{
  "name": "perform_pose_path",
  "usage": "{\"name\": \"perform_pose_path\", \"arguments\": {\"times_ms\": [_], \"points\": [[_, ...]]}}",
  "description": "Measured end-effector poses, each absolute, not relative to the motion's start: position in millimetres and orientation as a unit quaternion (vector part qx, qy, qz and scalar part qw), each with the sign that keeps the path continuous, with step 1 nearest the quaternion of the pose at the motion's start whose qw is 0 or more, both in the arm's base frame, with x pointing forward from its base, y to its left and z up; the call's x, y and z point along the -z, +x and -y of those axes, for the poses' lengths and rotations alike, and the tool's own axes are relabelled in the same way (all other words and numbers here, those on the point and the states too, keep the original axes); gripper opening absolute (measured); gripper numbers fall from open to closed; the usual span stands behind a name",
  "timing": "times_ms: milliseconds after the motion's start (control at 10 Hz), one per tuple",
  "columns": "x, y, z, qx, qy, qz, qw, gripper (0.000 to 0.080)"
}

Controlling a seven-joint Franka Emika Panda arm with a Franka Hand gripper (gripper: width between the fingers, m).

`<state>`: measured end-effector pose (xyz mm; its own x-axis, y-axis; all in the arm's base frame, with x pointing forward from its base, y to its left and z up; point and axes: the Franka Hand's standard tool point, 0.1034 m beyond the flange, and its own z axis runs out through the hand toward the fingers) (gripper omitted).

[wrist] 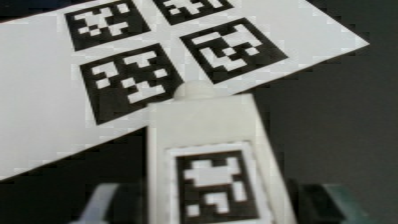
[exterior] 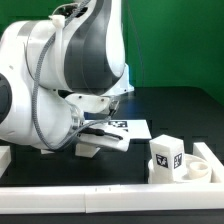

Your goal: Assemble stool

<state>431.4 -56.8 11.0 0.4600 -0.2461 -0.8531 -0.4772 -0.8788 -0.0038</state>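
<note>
The fingers [wrist: 118, 202] of the gripper [wrist: 217, 208] stand at the two long sides of one leg [wrist: 210, 140] and seem to be closed on it, with only the leg's width between them; the contact itself is blurred, so I say this with some care. The leg is a chunky block of white plastic. I judge it stiff, light and rather smooth: it will not bend, but it can slip or turn if it is pinched near one end. The flat long sides, near the middle, are the good place to hold. The leg points away from the fingers, and its far end is in front of the marker board [wrist: 45, 110], near the middle of the table [exterior: 170, 112]. The seat disc [exterior: 197, 172] lies well apart, in the table's front corner at the exterior view's right, inside the border rails [exterior: 100, 190]; a second leg [exterior: 165, 153] stands upright at its rim, in the disc or just beside it I cannot tell
</note>
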Motion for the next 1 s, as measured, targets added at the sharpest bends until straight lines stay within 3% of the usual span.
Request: {"name": "perform_pose_path", "arguments": {"times_ms": [200, 400, 600, 900, 1000], "points": [[-24.7, 442.6, 54.4, -0.461, -0.854, -0.209, 0.123, 0.0331], [-69.4, 460.5, 44.6, -0.463, -0.853, -0.201, 0.129, 0.0331], [-113.4, 492.1, 31.3, -0.384, -0.899, -0.178, 0.115, 0.0331], [-110.0, 496.8, 30.5, -0.296, -0.931, -0.185, 0.107, 0.0331], [-112.1, 508.4, 26.2, -0.255, -0.942, -0.196, 0.093, 0.0333]]}}
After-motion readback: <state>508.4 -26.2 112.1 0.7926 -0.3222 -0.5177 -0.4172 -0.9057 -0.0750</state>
